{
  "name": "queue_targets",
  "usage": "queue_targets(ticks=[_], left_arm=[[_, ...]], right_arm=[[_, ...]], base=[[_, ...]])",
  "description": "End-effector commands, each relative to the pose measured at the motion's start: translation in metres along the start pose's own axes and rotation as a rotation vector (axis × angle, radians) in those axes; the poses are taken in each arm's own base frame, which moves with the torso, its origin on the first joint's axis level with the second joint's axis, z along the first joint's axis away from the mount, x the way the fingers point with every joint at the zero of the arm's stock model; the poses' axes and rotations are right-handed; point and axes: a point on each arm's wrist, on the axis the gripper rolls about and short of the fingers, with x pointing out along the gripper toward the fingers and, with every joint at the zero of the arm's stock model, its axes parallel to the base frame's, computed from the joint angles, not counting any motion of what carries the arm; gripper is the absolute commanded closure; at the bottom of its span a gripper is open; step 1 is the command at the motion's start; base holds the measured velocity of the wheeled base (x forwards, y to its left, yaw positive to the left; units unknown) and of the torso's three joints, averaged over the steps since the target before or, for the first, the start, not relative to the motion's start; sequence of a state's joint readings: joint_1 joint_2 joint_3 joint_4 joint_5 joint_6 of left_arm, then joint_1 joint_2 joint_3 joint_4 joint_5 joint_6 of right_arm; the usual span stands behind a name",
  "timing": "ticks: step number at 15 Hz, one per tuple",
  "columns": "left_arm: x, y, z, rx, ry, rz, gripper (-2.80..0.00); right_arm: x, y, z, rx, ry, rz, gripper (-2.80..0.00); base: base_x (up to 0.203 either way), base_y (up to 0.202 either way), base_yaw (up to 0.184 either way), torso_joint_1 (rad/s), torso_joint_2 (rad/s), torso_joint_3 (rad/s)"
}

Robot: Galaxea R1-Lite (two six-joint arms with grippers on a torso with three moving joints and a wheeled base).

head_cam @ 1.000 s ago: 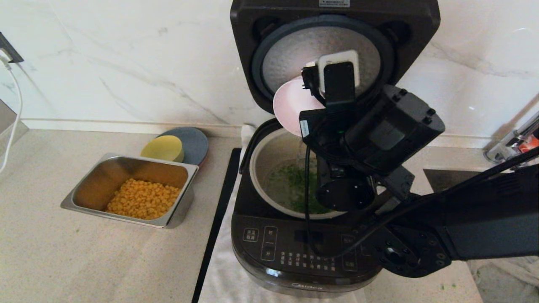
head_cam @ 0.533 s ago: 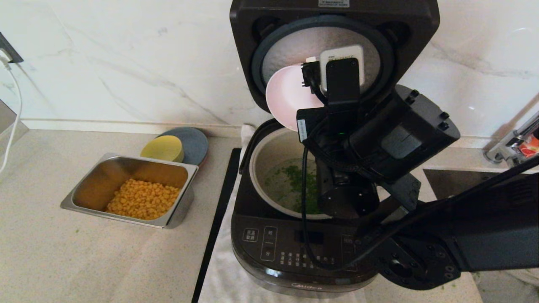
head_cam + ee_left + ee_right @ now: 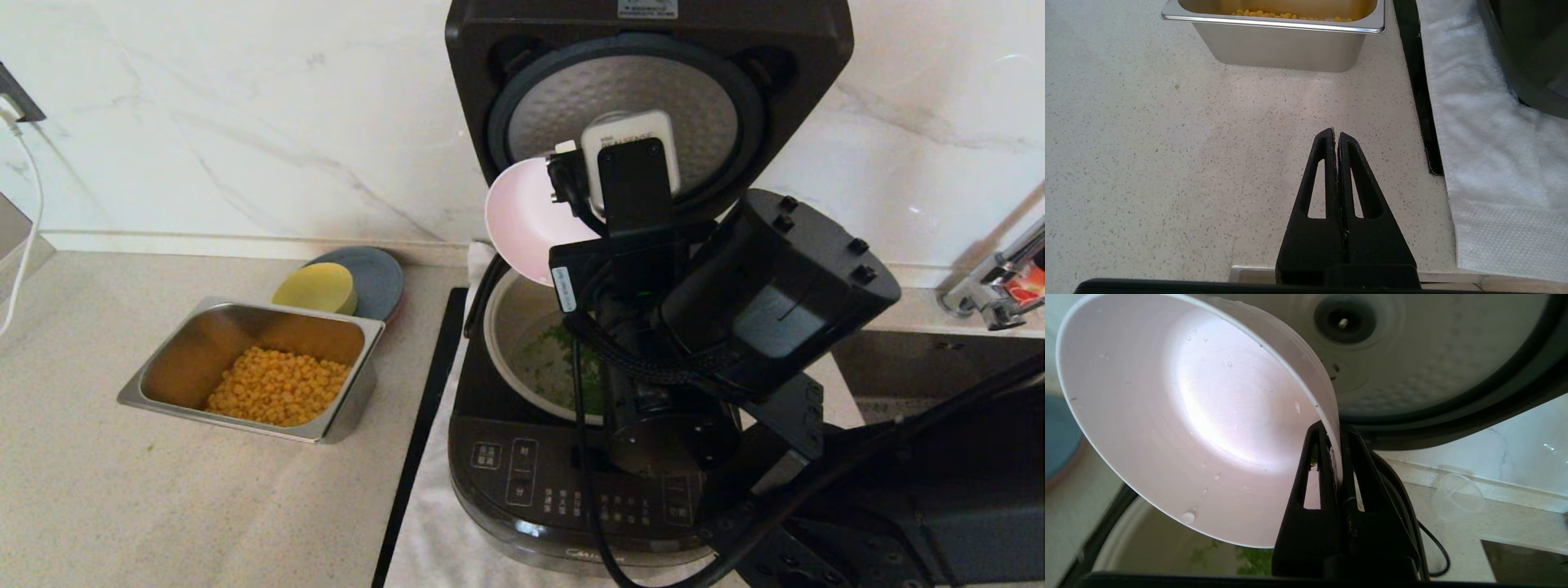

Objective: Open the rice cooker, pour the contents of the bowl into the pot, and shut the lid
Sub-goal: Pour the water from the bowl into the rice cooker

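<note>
Head view: the rice cooker (image 3: 571, 490) is seen standing on a white cloth (image 3: 457, 539) at the near right of the counter, with the lid (image 3: 522, 65) swung fully up against the far wall so that its dimpled silver underside faces forward. The bowl (image 3: 522, 216) is held tipped on edge above the far left part of the pot (image 3: 510, 327) by the right gripper (image 3: 1336, 435), whose fingers are pressed together on the bowl's rim – one pad inside the wall, one outside. In the right wrist view the bowl's pinkish inside is shown bare apart from a few droplets, and the green bits (image 3: 563, 367) are seen lying in the pot below, so the pouring is judged to be done, or as good as done. The left gripper (image 3: 1336, 136) is parked low over the bare counter at the near left, its fingers closed on nothing, with the steel tray of corn (image 3: 1290, 45) just beyond it. A yellow dish (image 3: 314, 287) on a grey plate (image 3: 380, 278) is set behind the tray. What remains is judged to be this – the bowl must be carried clear of the cooker and set down on free counter, and the lid must then be brought down and pressed shut; care would be called for so that the bowl's rim is not knocked against the raised lid just behind it
</note>
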State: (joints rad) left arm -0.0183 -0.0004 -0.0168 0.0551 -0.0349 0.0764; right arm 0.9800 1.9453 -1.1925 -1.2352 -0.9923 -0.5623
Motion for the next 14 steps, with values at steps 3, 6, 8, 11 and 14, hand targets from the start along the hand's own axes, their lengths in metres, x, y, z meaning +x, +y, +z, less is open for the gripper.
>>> queue_targets(ticks=[3,6,8,11,14], left_arm=[[0.000,0.000,0.000,0.000,-0.001,0.000,0.00],[0.000,0.000,0.000,0.000,-0.001,0.000,0.00],[0.000,0.000,0.000,0.000,-0.001,0.000,0.00],[0.000,0.000,0.000,0.000,-0.001,0.000,0.00],[0.000,0.000,0.000,0.000,-0.001,0.000,0.00]], right_arm=[[-0.002,-0.017,0.014,-0.011,0.042,0.014,0.00],[-0.004,-0.034,0.021,-0.041,0.154,0.057,0.00],[-0.007,-0.052,0.025,-0.062,0.256,0.101,0.00],[-0.025,-0.098,0.033,-0.042,0.466,0.205,0.00],[-0.034,-0.159,0.045,0.113,0.691,0.248,0.00]], base=[[0.000,0.000,0.000,0.000,0.00,0.000],[0.000,0.000,0.000,0.000,0.00,0.000],[0.000,0.000,0.000,0.000,0.00,0.000],[0.000,0.000,0.000,0.000,0.00,0.000],[0.000,0.000,0.000,0.000,0.00,0.000]])
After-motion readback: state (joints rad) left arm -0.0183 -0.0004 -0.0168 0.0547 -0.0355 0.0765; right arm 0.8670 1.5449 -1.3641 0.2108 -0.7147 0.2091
